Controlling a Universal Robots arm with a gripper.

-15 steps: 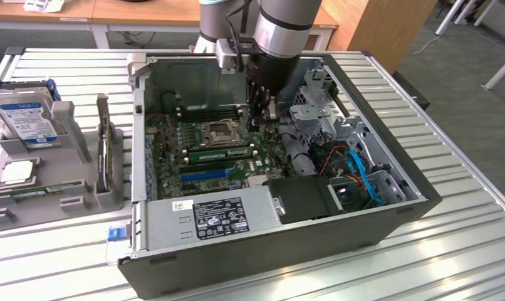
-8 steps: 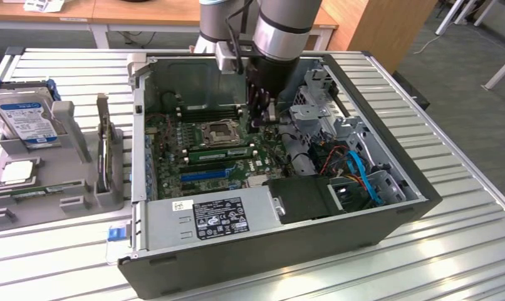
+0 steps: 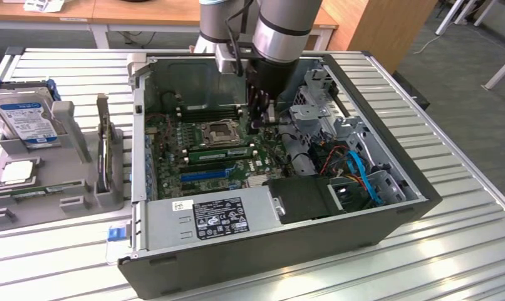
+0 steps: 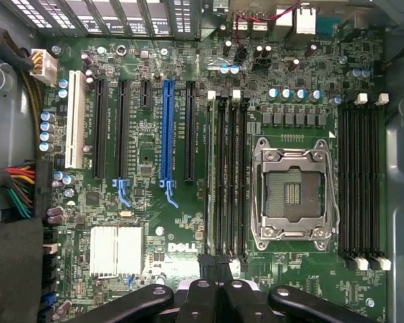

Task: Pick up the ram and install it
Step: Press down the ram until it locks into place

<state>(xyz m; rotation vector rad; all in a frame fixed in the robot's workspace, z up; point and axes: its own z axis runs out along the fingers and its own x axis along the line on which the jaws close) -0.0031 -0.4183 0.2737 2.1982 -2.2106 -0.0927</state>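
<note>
Pretty standard lab setup: a slatted metal table (image 3: 453,188) is used as the work surface. Wooden desks (image 3: 110,9) are lined up along the back, with a wooden panel (image 3: 386,25) beside them. Grey floor (image 3: 462,75) is seen on the exterior view's right, crossed by a white furniture leg (image 3: 503,69). Everything is evenly lit.

Case (image 3: 277,257): top open, walls all round, so entry is from above.
Arm (image 3: 282,31): fills the middle of the opening. Its pincer (image 4: 215,266) is closed and low over the motherboard (image 4: 188,222).
Exterior view's right: drive cage (image 3: 315,116) and cables (image 3: 365,179) crowd that wall.
Near side: power supply (image 3: 210,216) overhangs the board's edge.
Board: low slots (image 4: 165,131), socket (image 4: 293,192) and heatsink (image 4: 116,250), with open air above them.
Table (image 3: 453,251): open on the exterior view's right; holder (image 3: 69,163) stands on its left.
</note>
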